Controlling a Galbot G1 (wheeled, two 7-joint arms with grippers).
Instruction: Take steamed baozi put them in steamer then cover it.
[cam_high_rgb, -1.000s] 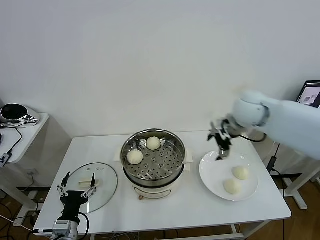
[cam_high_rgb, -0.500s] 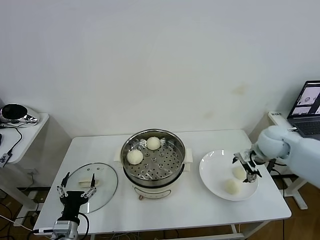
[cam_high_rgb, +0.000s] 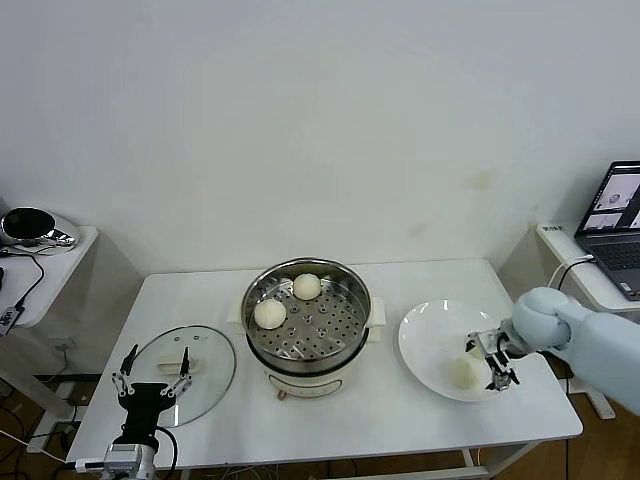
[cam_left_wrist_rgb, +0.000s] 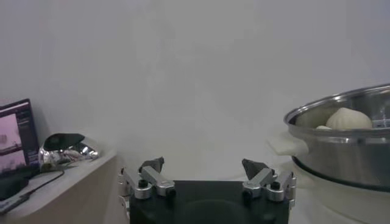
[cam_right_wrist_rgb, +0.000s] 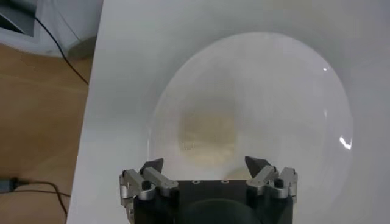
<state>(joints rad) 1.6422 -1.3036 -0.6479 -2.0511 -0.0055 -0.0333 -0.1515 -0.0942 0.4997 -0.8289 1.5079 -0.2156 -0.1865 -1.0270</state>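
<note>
The steel steamer (cam_high_rgb: 340, 330) stands mid-table on its cream base and holds two baozi (cam_high_rgb: 307, 286) (cam_high_rgb: 269, 313). One of them shows over the steamer's rim (cam_left_wrist_rgb: 346, 117) in the left wrist view. On the white plate (cam_high_rgb: 425, 335) to the right lie two more baozi (cam_high_rgb: 463, 371). My right gripper (cam_high_rgb: 493, 360) hangs open low over the plate, right beside a bun. In the right wrist view one bun (cam_right_wrist_rgb: 207, 137) lies just ahead of the open right gripper (cam_right_wrist_rgb: 205, 164). The glass cover (cam_high_rgb: 205, 385) lies flat at the table's left. My left gripper (cam_high_rgb: 152, 384) waits open at its near edge.
A laptop (cam_high_rgb: 612, 205) sits on a side stand past the table's right end. A small side table with a black and silver object (cam_high_rgb: 30, 225) stands on the left. The plate is close to the table's right and front edges.
My right arm swung from above the plate's back rim out to the right, then came down low over the plate beside a bun. The left arm has not moved.
</note>
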